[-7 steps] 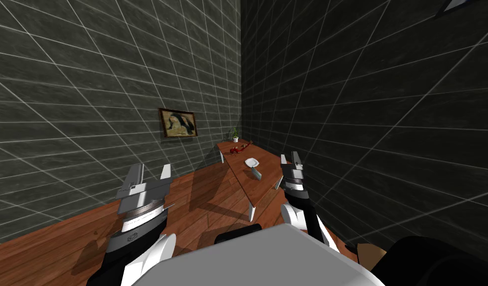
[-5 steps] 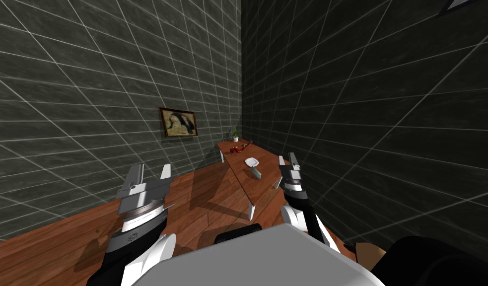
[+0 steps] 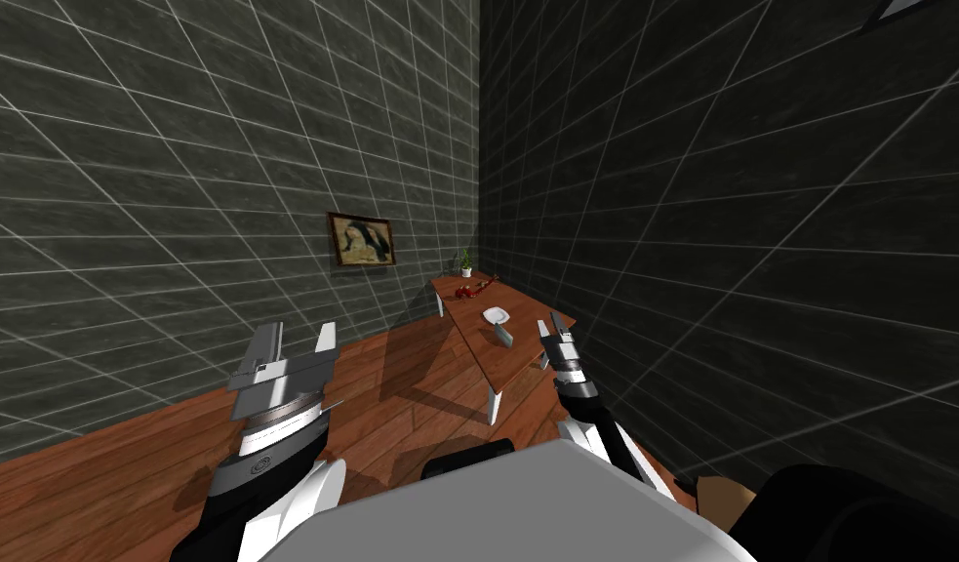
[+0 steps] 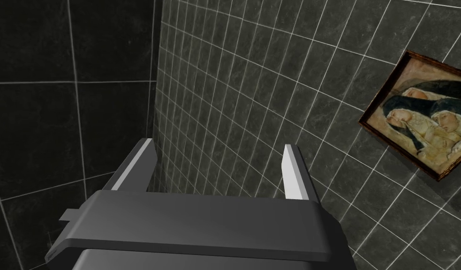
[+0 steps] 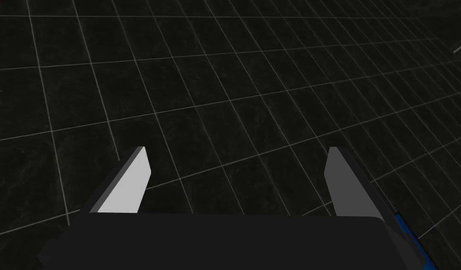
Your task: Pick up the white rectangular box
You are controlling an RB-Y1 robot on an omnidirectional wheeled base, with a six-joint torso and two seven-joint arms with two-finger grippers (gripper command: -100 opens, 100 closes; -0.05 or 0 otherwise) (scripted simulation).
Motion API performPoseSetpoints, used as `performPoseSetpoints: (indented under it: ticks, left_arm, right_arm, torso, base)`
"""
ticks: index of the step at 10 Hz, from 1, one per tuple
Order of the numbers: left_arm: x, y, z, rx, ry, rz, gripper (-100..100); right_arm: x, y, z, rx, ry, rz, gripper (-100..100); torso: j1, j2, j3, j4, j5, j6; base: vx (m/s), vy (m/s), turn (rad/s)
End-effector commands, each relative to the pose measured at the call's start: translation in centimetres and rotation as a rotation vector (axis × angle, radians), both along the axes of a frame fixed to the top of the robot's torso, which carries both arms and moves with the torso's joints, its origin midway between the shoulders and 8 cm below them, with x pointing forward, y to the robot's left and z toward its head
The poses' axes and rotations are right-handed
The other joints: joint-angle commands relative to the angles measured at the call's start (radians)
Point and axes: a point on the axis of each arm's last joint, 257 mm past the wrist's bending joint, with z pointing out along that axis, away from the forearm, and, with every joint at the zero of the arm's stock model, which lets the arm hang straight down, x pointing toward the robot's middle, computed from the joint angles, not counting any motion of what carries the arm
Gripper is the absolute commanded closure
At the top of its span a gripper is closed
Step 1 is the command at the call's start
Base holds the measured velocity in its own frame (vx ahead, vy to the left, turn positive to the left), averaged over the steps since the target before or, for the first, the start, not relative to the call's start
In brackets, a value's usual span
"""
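Observation:
A small light grey rectangular box [image 3: 506, 338] lies on the long wooden table [image 3: 514, 369] by the dark tiled wall, just this side of a white dish [image 3: 496, 315]. My right gripper [image 3: 552, 323] hovers open over the table's right part, a little to the right of the box and apart from it. The right wrist view has the right gripper [image 5: 238, 152] with its fingers wide and nothing between them, facing the dark tiled wall. My left gripper [image 3: 299, 332] is raised over the wooden floor to the left of the table, and the left gripper [image 4: 219, 150] stands open and empty.
At the table's far end lie a red object [image 3: 470, 289] and a small potted plant [image 3: 464, 262]. The table has white legs [image 3: 493, 405]. A framed picture [image 3: 361, 240] hangs on the left wall. Dark tiled walls meet in the corner behind the table.
My right arm has reached forward and left, bringing its gripper nearer the box. The head view has shifted slightly. The left arm is still.

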Motion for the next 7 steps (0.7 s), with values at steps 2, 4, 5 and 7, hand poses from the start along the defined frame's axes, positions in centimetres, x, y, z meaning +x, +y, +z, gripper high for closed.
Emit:
performPoseSetpoints:
  ticks: [2,4,5,7]
  left_arm:
    - [0.0,0.0,0.0,0.0,0.0,0.0,0]
    - [0.0,0.0,0.0,0.0,0.0,0.0,0]
    - [0.0,0.0,0.0,0.0,0.0,0.0,0]
    - [0.0,0.0,0.0,0.0,0.0,0.0,0]
  right_arm:
    - [0.9,0.7,-5.6,-0.003,0.15,0.049,-100]
    - [0.9,1.0,-8.5,-0.012,0.229,0.075,-100]
    - [0.7,1.3,-11.5,-0.009,0.308,0.095,-100]
    - [0.1,1.5,-14.8,-0.027,0.399,0.123,-100]
  torso:
    - [0.001,-0.002,-0.001,0.0,0.0,0.0]
    - [0.001,-0.002,-0.001,0.0,0.0,0.0]
    - [0.001,-0.002,-0.001,-0.001,0.0,0.0]
    - [0.001,-0.002,-0.001,0.0,0.0,0.0]
  base:
    - [-0.05,0.004,0.11]
    - [-0.045,0.007,0.094]
    - [-0.058,0.019,0.184]
    - [-0.046,0.009,0.092]
